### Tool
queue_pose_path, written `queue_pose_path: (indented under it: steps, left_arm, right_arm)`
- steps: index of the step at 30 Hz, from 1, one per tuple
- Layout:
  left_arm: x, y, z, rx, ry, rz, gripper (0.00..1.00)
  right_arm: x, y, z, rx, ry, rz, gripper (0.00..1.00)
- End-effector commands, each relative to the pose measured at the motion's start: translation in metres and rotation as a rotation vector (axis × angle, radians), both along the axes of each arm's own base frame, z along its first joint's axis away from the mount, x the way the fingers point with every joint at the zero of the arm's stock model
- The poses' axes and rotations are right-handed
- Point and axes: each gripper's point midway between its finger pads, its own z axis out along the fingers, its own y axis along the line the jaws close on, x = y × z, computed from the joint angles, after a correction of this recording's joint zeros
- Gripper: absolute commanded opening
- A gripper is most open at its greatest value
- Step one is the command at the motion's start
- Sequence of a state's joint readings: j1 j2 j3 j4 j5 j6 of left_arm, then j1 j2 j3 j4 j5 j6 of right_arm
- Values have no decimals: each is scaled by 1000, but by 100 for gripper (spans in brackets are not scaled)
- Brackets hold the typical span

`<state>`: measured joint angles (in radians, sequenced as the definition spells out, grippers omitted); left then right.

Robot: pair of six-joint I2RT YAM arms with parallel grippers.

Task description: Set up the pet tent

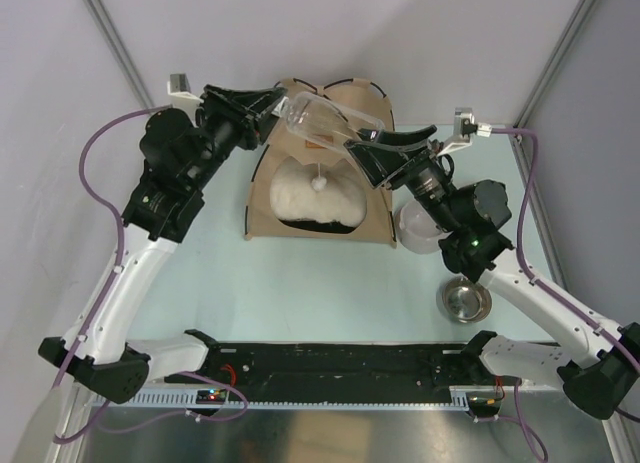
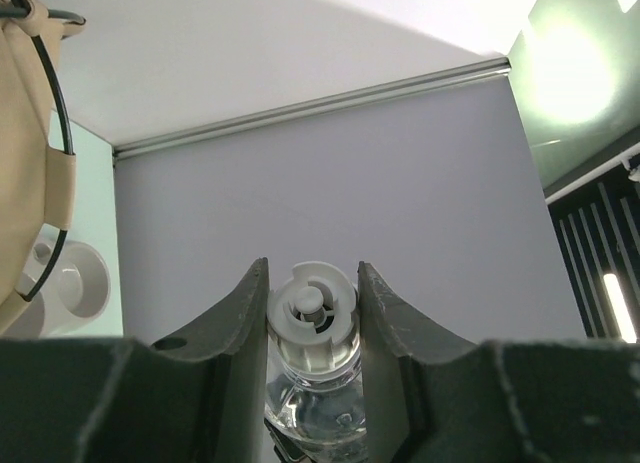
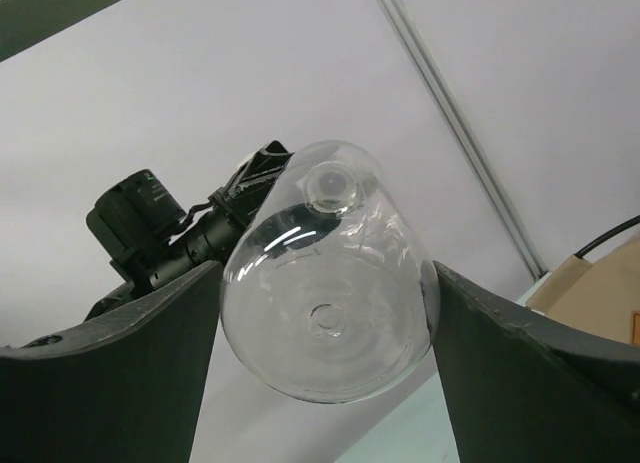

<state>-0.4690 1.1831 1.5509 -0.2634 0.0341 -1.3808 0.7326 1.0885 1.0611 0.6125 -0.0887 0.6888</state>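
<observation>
Pet tent (image 1: 372,101) upright at the back of the counter (image 1: 300,293). Likely light and floppy: soft fabric on thin springy poles, best taken by pole or trim. Left gripper (image 2: 313,273) jaws pinching a clear bottle (image 1: 315,118) by its cap; right gripper (image 3: 327,283) jaws spread around its base, grip unclear.

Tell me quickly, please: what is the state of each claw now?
Left claw: closed on the capped neck of the clear bottle.
Right claw: wide open around the same bottle's base, closing on it.
</observation>
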Motion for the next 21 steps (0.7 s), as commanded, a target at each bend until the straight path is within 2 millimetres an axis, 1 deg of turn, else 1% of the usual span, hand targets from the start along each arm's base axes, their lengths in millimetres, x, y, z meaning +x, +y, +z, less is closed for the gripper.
queue_pose_path:
  steps: [1,4,8,10,13,16,17,18,19,20,21]
  left_arm:
    - [-2,-11,9,-69,-16,-61,0]
    - [-2,-9,7,-62,-24,-49,0]
    - [-3,-3,5,-31,-47,-13,1]
    - [-4,-4,1,-18,-49,-14,2]
    - [-4,-10,-7,-4,-35,-35,3]
    - [-3,-15,-14,4,-22,-52,4]
    - [-3,-15,-15,6,-21,-54,4]
    - [-3,-15,-16,9,-20,-55,6]
    - [-3,-15,-16,10,-20,-55,9]
    - [-3,-15,-17,13,-21,-51,13]
    - [-3,-14,-17,15,-23,-49,20]
  right_arm:
    - [-11,-3,22,26,-33,44,81]
    - [-8,-8,22,30,-23,20,74]
    - [3,-26,22,30,10,-50,64]
    - [8,-33,21,29,26,-61,60]
    - [12,-37,20,27,39,-69,58]
    - [14,-36,19,22,46,-64,59]
    - [14,-35,18,19,50,-62,58]
    - [15,-35,17,15,52,-58,56]
    - [15,-34,16,11,56,-56,51]
    - [15,-34,16,7,58,-57,47]
    - [15,-34,15,4,59,-57,44]
